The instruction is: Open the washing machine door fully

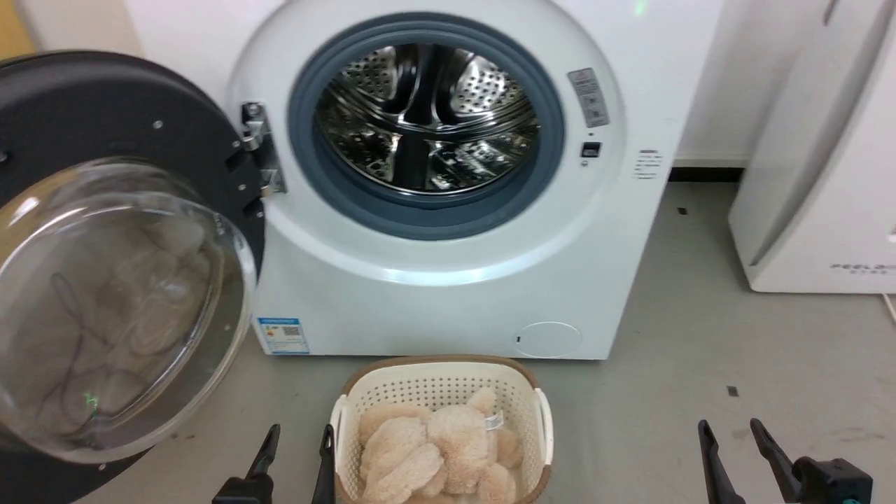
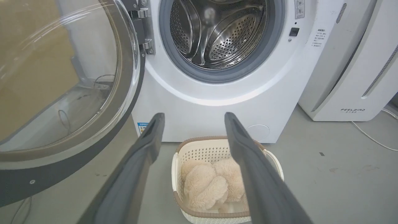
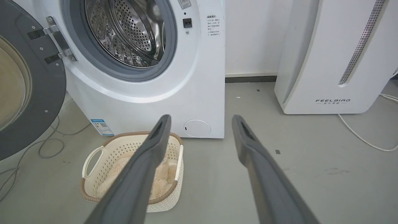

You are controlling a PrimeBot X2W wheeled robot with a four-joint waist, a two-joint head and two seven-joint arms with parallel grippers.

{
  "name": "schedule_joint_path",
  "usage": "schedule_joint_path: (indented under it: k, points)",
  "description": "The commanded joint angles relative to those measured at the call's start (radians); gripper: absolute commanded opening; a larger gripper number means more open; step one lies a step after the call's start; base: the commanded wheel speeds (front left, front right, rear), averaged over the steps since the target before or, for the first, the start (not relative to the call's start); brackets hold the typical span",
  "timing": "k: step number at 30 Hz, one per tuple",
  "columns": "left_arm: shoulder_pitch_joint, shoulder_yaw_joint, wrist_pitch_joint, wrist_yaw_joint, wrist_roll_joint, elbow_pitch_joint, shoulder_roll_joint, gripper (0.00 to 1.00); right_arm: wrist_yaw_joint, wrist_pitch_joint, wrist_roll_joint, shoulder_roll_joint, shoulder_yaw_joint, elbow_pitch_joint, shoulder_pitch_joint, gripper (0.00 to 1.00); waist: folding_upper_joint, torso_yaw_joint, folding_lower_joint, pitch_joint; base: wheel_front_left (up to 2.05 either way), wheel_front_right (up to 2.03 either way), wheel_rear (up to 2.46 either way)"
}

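The white washing machine (image 1: 448, 280) faces me with its grey ring and steel drum exposed. Its door (image 1: 84, 112) hangs swung wide to the left on its hinge, dark inner face and clear glass bowl (image 1: 119, 308) toward me. The same door (image 2: 46, 174) fills the left of the left wrist view and shows in the right wrist view as well (image 3: 46, 77). My left gripper (image 1: 299, 435) is open low at the bottom, beside the basket, touching nothing. Over bare floor at the lower right, my right gripper (image 1: 732, 428) is open and empty.
A cream perforated basket (image 1: 518, 392) holding a beige plush toy (image 1: 434, 448) stands on the grey floor in front of the machine. A white FEELBIRD appliance (image 1: 819, 175) stands to the right, with a cable (image 3: 367, 137) on the floor. Dark cables (image 3: 18, 161) lie under the door.
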Motion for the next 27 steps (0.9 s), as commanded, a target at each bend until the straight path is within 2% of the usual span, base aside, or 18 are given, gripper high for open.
schedule_joint_path:
  k: [1, 10, 11, 27]
  points:
    - [-0.017, -0.003, 0.001, 0.000, 0.004, 0.005, 0.000, 1.00, 0.001, 0.000, 0.000, 0.003, -0.001, -0.006, 0.012, 1.00, 0.0000, -0.028, 0.0000, -0.001, 0.00, 0.00, 0.00]
    - [-0.030, -0.008, 0.000, 0.000, -0.008, 0.029, 0.000, 1.00, 0.001, 0.004, 0.014, 0.003, 0.010, -0.011, 0.020, 1.00, 0.0000, -0.064, 0.0000, 0.000, 0.00, 0.00, 0.00]
    - [-0.014, -0.011, 0.000, 0.000, -0.005, 0.028, 0.000, 0.00, 0.000, 0.001, 0.011, 0.000, 0.008, -0.006, 0.008, 0.00, 0.0000, -0.065, 0.0000, 0.000, 0.00, 0.00, 0.00]
    - [-0.025, 0.006, 0.028, -0.010, 0.013, 0.002, -0.005, 0.00, 0.000, 0.015, -0.005, 0.000, 0.013, -0.020, -0.006, 0.00, 0.0000, -0.061, 0.0000, 0.007, 0.00, 0.00, 0.00]
